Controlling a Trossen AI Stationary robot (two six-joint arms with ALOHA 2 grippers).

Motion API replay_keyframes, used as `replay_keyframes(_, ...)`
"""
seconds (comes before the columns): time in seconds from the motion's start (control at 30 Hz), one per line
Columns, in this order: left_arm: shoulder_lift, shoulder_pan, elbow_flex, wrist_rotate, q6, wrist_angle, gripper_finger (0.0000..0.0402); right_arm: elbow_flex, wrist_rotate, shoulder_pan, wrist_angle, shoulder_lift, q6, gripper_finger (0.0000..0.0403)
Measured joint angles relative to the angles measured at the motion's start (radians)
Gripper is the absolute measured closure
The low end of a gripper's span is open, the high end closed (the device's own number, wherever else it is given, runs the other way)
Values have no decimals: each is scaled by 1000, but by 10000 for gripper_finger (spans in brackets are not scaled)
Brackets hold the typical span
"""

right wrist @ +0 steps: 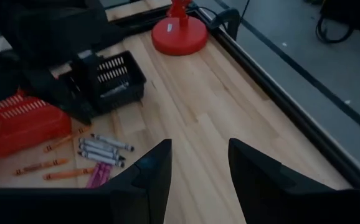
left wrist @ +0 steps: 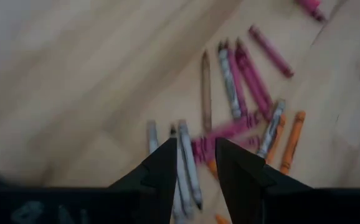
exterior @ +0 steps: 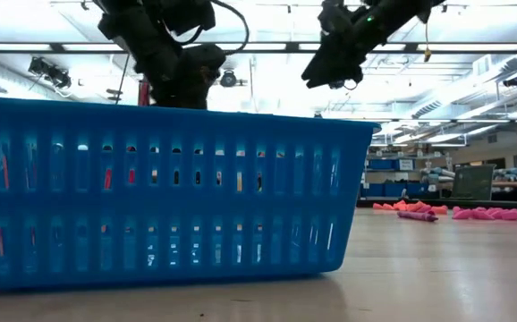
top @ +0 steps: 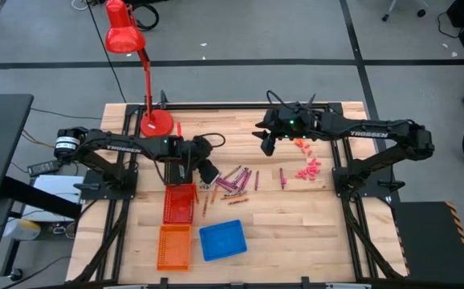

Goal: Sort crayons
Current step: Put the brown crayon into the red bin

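Both arms are lettered TROSSEN along the forearm. Four baskets lie near the left gripper (top: 209, 172): blue basket (top: 222, 240), orange basket (top: 175, 247), red basket (top: 179, 203), black basket closest. Left gripper hangs above the crayons (top: 234, 182), fingers parted, empty; the pile lies directly beneath and just beyond its fingertips. Right gripper (top: 267, 143) is raised, open, empty, well apart from the pile.

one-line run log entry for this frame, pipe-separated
left gripper: open, above crayons | right gripper: open, empty, raised over table | red basket, orange basket, blue basket, black basket
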Motion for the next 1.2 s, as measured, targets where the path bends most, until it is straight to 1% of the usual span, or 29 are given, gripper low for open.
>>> replay_keyframes(0.1, 25, 12, 0, -2, 146, 96, 280, 0, 0, 1, 30, 28, 46, 241)
replay_keyframes(0.2, 61, 12, 0, 0, 283, 192, 280, 0, 6, 1, 53, 30, 81, 241)
replay_keyframes(0.27, 90, 11, -1, 1, 337, 235, 280, 0, 17, 1, 54, 24, 100, 241)
replay_keyframes(0.33, 122, 11, -1, 1, 356, 290, 280, 0, 35, 1, 50, 13, 119, 241)
replay_keyframes(0.43, 170, 12, -1, 1, 345, 338, 280, 0, 43, 1, 50, 0, 140, 241)
replay_keyframes(0.7, 284, 8, -1, 4, 236, 417, 280, 0, 46, 14, 44, -2, 142, 241)
replay_keyframes(0.87, 330, 8, -2, 4, 149, 464, 280, 0, 55, 18, 39, -2, 95, 241)
replay_keyframes(0.93, 346, 8, -2, 4, 119, 510, 280, 0, 55, 18, 40, -2, 67, 241)
replay_keyframes(1.1, 386, 8, -2, 4, 102, 602, 280, 0, 51, 15, 40, -2, -4, 241)
replay_keyframes(1.2, 418, 4, -2, 3, 88, 644, 280, 0, 14, 7, 40, -2, -32, 241)
